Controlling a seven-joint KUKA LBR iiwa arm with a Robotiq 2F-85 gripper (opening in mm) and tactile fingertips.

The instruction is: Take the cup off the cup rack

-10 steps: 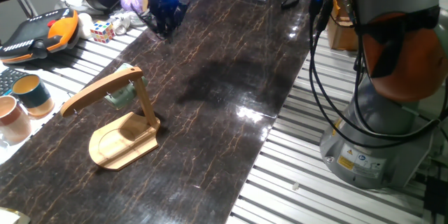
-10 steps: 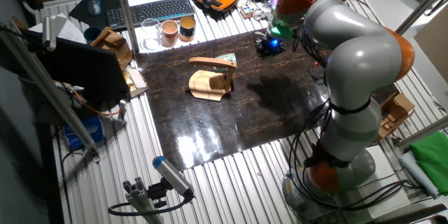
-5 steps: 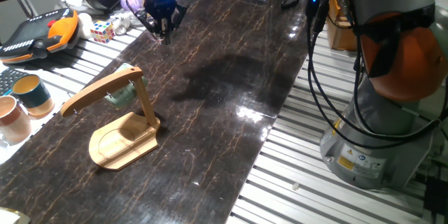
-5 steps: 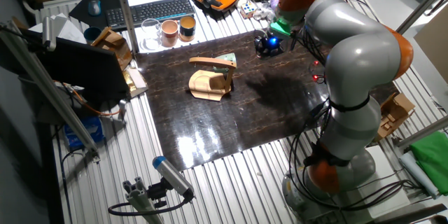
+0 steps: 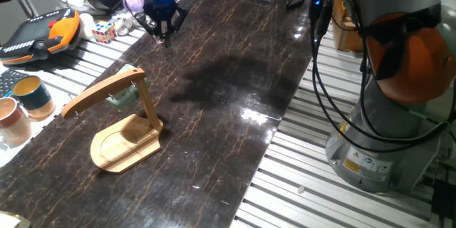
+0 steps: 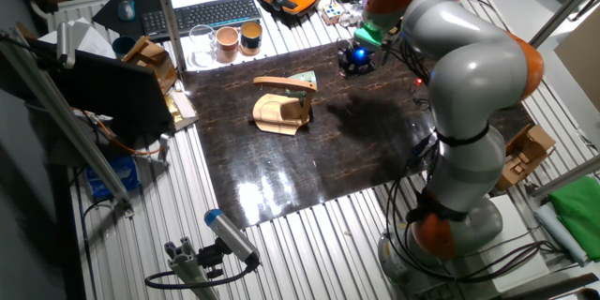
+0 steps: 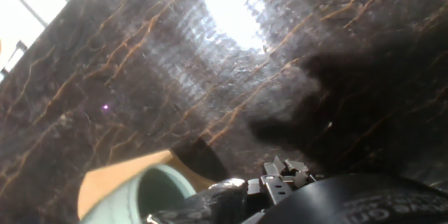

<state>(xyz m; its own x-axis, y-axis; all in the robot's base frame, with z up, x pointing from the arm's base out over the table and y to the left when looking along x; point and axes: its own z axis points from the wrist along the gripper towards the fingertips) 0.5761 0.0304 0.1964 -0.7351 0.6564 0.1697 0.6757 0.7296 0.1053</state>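
Still early: you're hovering gripper (image 5: 166,35) well apart from cup rack (image 5: 121,125), fingers looking pinched together, holding nothing. Cup (image 5: 123,97) hanging under rack arm. Approach, grasp, lift-off all remaining.

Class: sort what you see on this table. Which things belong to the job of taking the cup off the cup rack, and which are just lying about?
Belongs to the job:
cup
cup rack
gripper

Just lying about:
teal cup
pinkish cup
puzzle cube
keyboard
orange handset
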